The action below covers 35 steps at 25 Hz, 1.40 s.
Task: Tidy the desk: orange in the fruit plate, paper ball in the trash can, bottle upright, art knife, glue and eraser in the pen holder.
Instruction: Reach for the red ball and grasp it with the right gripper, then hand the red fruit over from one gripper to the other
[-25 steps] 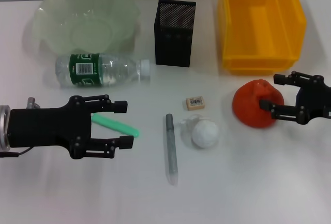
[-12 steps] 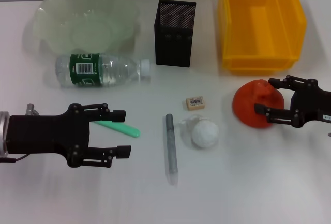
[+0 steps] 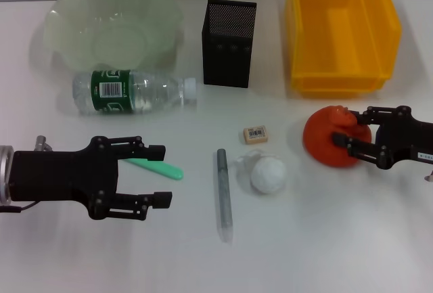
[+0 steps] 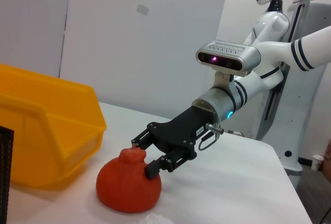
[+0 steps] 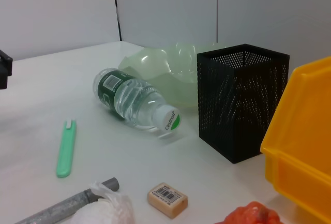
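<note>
The red-orange orange [image 3: 325, 141] rests on the table in front of the yellow trash can [image 3: 342, 80]. My right gripper [image 3: 350, 126] is open, its fingers straddling the orange's right upper side; the left wrist view shows that gripper [image 4: 143, 157] against the orange [image 4: 128, 188]. My left gripper [image 3: 164, 174] hovers open over the green art knife [image 3: 162, 168]. The bottle [image 3: 132, 92] lies on its side before the fruit plate [image 3: 61, 9]. The eraser [image 3: 256, 134], paper ball [image 3: 268, 174] and grey glue stick [image 3: 224, 195] lie mid-table, in front of the pen holder [image 3: 229, 36].
The right wrist view shows the bottle [image 5: 134, 102], pen holder [image 5: 240, 100], art knife [image 5: 66, 149] and eraser [image 5: 167, 199]. The fruit plate, pen holder and trash can line the table's far edge.
The right gripper has turned and closed in on the orange's right side. The left gripper slid slightly toward the table's front edge, then stayed still.
</note>
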### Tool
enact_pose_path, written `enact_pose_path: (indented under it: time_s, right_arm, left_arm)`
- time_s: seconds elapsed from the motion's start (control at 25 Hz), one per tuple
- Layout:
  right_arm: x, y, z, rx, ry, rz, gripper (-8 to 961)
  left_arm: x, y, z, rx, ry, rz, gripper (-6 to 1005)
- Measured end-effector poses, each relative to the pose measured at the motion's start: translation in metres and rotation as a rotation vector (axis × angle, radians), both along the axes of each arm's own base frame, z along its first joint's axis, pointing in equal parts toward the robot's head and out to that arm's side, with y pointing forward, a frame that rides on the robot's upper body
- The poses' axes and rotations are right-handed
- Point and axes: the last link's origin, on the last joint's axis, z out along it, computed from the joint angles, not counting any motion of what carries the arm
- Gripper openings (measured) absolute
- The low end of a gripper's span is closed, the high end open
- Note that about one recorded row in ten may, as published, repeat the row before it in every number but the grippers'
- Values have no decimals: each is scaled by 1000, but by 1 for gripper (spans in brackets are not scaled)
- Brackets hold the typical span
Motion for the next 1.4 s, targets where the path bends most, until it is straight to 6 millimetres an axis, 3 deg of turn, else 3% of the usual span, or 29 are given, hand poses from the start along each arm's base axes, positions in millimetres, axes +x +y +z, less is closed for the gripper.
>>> enact_pose_path:
  time_s: [0.36,0.6,1.4]
  right_arm:
    - [-1,-1,0,-4,6,7,342]
    - [-5,-4,2,-17,31,28,164]
    - [-39,-23,35,25,277,235,36]
  left_arm:
    - [1,1,1,6,1,-5,768]
    - [1,1,2,9,-4,-3,766]
    - [3,2,-1,8,-5,-5,760]
